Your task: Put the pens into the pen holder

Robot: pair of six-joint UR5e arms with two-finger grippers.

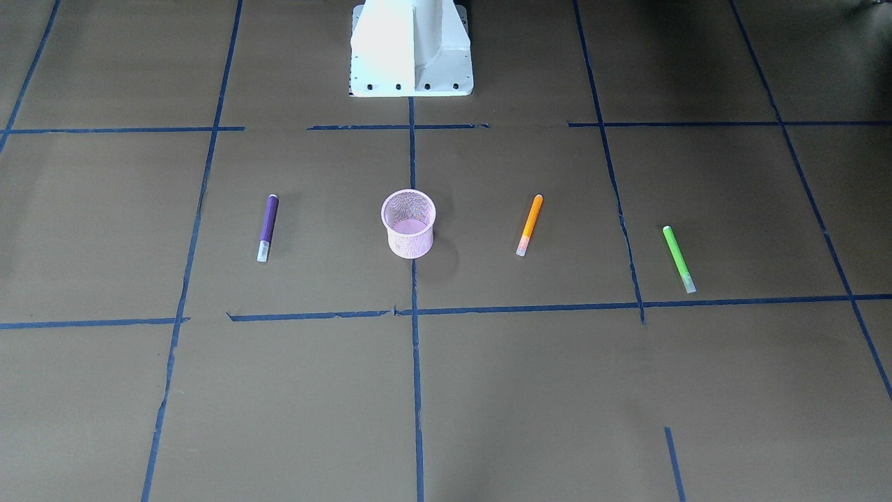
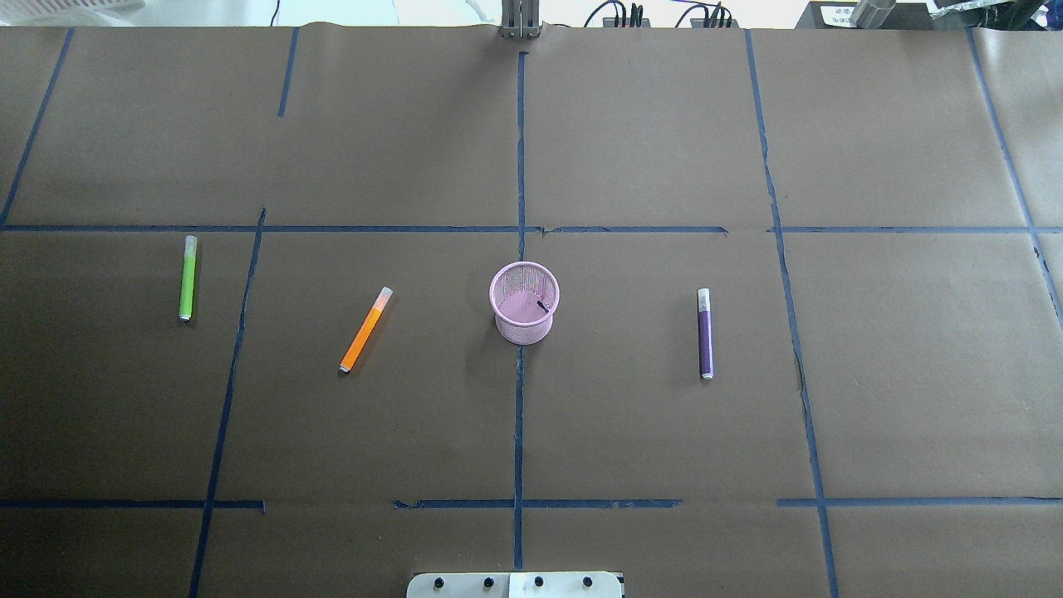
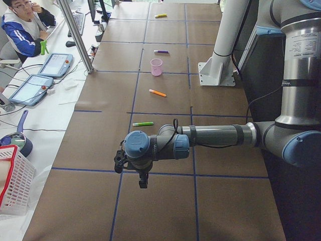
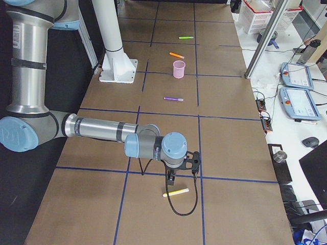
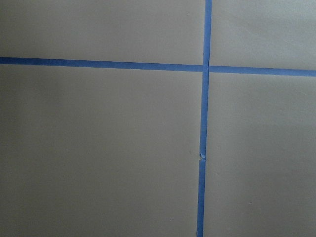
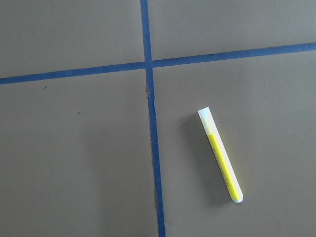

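Near R claw (image 4: 171,181): yellow pen (image 4: 176,193) flat, not touching (claw width: can't tell).

Blue tape lines (image 2: 520,399) marked a grid on the bench's brown paper cover (image 2: 664,415). On the white side table (image 3: 50,118) lay one teach pendant (image 3: 55,64) beyond another (image 3: 31,89). A person (image 3: 22,31) sat there, and a white basket (image 3: 20,187) stood nearer.

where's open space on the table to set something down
Bare paper: the wide band between the cup and the robot base, and the band beyond the cup. Busiest is the middle row: green pen, orange pen, cup, purple pen.
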